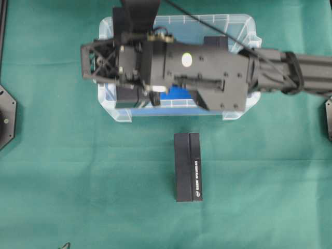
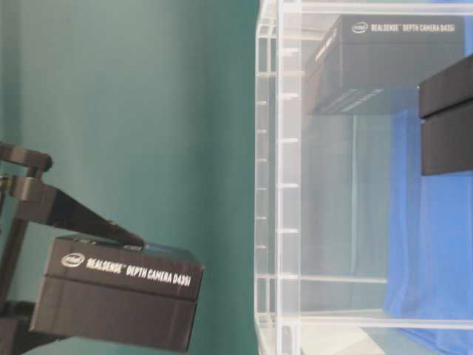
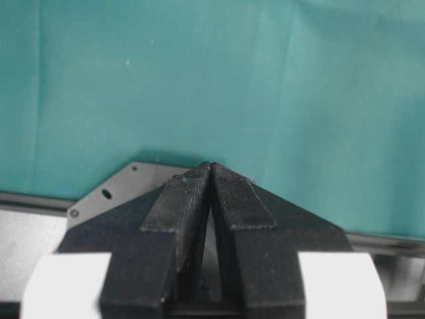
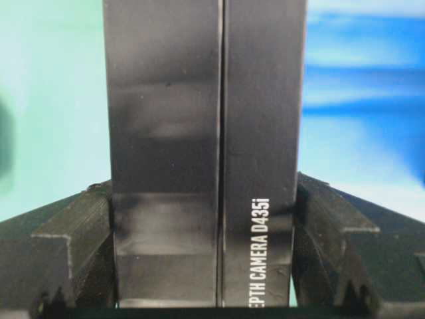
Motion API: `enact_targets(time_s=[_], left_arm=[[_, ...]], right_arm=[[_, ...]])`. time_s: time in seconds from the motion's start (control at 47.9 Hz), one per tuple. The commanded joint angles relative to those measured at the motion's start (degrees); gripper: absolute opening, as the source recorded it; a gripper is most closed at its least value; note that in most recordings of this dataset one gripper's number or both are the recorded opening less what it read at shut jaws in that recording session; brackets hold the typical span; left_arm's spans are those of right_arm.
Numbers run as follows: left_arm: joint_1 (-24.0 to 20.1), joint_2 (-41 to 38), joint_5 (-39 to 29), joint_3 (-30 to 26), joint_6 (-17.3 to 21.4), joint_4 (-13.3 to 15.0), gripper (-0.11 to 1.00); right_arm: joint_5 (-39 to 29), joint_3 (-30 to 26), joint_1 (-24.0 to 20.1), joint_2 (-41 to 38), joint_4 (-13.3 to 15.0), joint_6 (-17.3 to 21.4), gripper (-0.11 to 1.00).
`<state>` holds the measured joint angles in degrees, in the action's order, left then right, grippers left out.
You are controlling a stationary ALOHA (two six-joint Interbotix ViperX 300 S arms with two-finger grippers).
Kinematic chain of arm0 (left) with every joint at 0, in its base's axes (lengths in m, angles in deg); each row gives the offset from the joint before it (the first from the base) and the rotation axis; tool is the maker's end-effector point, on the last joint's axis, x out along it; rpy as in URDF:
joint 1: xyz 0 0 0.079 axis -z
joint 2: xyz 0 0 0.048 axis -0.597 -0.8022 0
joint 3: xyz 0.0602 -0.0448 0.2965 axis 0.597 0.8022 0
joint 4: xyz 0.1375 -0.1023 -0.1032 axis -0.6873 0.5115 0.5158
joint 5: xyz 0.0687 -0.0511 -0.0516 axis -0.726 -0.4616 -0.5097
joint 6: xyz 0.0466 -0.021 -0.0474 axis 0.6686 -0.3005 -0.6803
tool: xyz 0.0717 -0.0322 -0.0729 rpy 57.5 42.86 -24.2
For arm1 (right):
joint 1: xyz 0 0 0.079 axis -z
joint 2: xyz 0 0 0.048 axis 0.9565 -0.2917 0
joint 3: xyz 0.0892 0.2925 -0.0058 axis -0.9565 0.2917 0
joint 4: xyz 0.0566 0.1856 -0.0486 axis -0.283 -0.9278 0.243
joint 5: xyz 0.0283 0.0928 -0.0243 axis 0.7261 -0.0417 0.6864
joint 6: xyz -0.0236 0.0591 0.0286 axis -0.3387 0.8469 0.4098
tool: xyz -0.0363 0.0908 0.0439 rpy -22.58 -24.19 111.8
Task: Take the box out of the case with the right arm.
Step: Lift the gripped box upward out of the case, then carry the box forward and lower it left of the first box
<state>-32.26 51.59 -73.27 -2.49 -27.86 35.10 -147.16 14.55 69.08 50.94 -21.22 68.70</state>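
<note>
My right gripper (image 4: 202,189) is shut on a black box (image 4: 199,133) printed "DEPTH CAMERA D435i", with one finger on each long side. In the table-level view that box (image 2: 118,296) hangs outside the clear case (image 2: 277,185), apart from its rim, with a black finger (image 2: 74,214) against it. From overhead the all-black right arm (image 1: 218,67) reaches in from the right across the case (image 1: 120,115). Its lattice-framed gripper (image 1: 111,61) is over the case's left end, and the box (image 1: 129,97) shows beneath it. My left gripper (image 3: 211,167) is shut on nothing over green cloth.
A second black box (image 1: 188,167) lies on the green cloth in front of the case. Two more black boxes (image 2: 392,63) (image 2: 447,126) show inside the case over its blue sheet (image 2: 429,259). A black arm base (image 1: 6,116) sits at the left edge.
</note>
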Motion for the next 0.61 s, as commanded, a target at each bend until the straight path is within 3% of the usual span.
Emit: enact_targets(time_s=[0.0, 0.313, 0.585], left_arm=[[0.2, -0.4, 0.4, -0.5, 0.1, -0.2, 0.00], [0.1, -0.4, 0.4, -0.6, -0.2, -0.2, 0.00], [0.1, -0.4, 0.4, -0.6, -0.2, -0.2, 0.00]], right_arm=[[-0.4, -2.3, -3.1, 3.7, 0.4, 1.1, 0.68], [-2.4, -2.5, -10.8, 3.5, 0.8, 7.3, 0.68], [-4.5, -2.5, -14.2, 3.7, 0.8, 10.0, 0.68]])
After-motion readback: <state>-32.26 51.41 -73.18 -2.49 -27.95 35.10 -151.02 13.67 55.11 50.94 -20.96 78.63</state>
